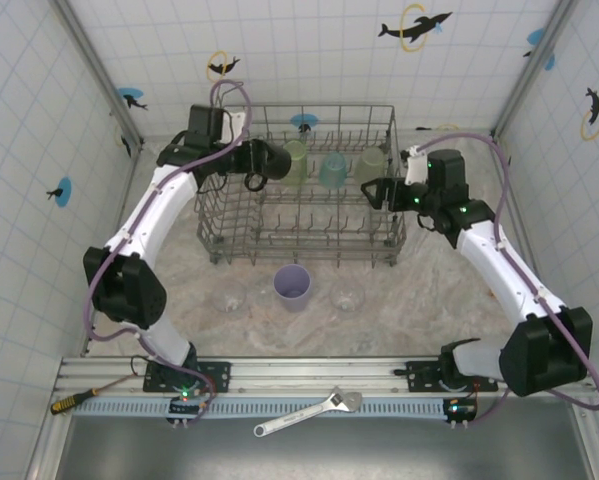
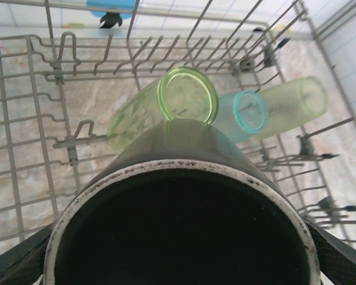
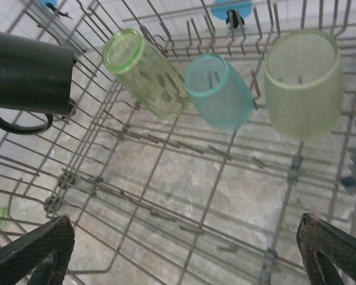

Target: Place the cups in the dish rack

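Top external: black cup [image 1: 270, 158] horizontal, long axis toward green cup [image 1: 295, 163]

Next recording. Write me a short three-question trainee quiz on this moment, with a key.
1. How many cups rest in the dish rack, not counting any held one?
2. True or false: the right gripper is closed on a cup.
3. Which cup does the left gripper hold? A purple, B black, C clear.
Key: 1. Three: green cup, teal cup, pale green cup. 2. False: it is open and empty. 3. B, the black cup.
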Controlling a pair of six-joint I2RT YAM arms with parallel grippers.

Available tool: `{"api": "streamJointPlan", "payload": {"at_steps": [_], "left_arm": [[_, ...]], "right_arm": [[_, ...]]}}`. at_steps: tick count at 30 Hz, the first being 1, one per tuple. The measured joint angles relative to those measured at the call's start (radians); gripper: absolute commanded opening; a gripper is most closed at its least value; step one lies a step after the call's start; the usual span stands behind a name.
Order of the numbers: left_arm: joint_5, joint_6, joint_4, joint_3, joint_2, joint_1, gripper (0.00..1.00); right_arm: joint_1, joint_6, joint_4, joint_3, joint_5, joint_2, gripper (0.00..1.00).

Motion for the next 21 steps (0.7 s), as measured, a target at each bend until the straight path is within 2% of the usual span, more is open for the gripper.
{"api": "streamJointPlan", "payload": {"at_steps": [9,21], "left_arm": [[-0.138,0.04,-0.1,0.061,0.058,-0.036,0.0],[-0.191,0.051,-0.136,0.071,0.096,-0.06,0.0]], "right_arm": [[-0.01,-0.019,-0.048,-0.054,0.036,-0.09,1.0],[-0.027,-0.029,-0.077,-0.119,0.061,-0.138,1.0]]}}
